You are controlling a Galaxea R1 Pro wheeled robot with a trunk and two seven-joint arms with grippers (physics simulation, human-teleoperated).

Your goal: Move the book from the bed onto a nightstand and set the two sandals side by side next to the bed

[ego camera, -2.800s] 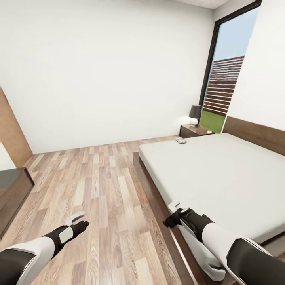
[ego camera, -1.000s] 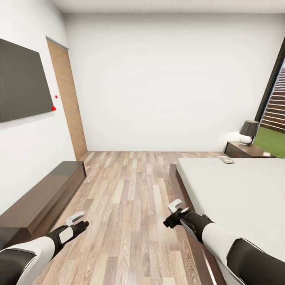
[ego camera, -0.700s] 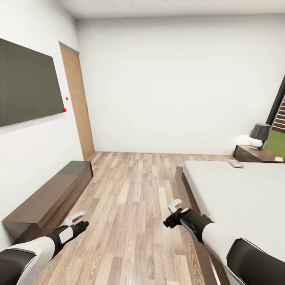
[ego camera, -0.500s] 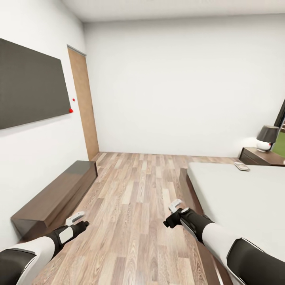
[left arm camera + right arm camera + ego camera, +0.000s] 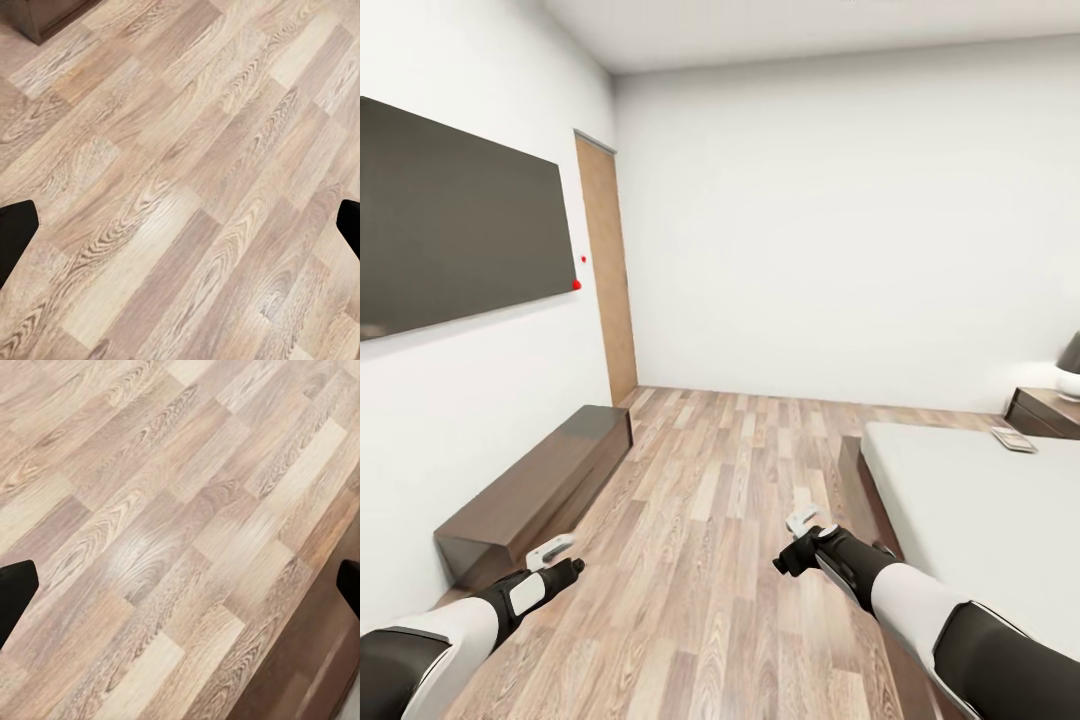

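Note:
The bed (image 5: 970, 500), with its off-white mattress and dark frame, lies at the right of the head view. A small flat object that looks like the book (image 5: 1013, 439) rests near the bed's far corner. Behind it stands a dark nightstand (image 5: 1043, 411), cut by the frame's edge. The two sandals are out of view. My left gripper (image 5: 565, 558) and right gripper (image 5: 792, 540) hover low over bare wood floor, both open and holding nothing. In the left wrist view two dark fingertips show at the frame's edges, and in the right wrist view two more do.
A long dark bench-like cabinet (image 5: 535, 485) runs along the left wall under a black wall screen (image 5: 455, 235). A wooden door (image 5: 610, 275) stands in the far left corner. A lamp (image 5: 1070, 368) sits on the nightstand. Wood-plank floor (image 5: 740, 470) stretches between cabinet and bed.
The whole head view has swung left: the window is gone from sight, and the bed and nightstand sit further right. Wall screen, door and cabinet came in. Both arms hold the same pose.

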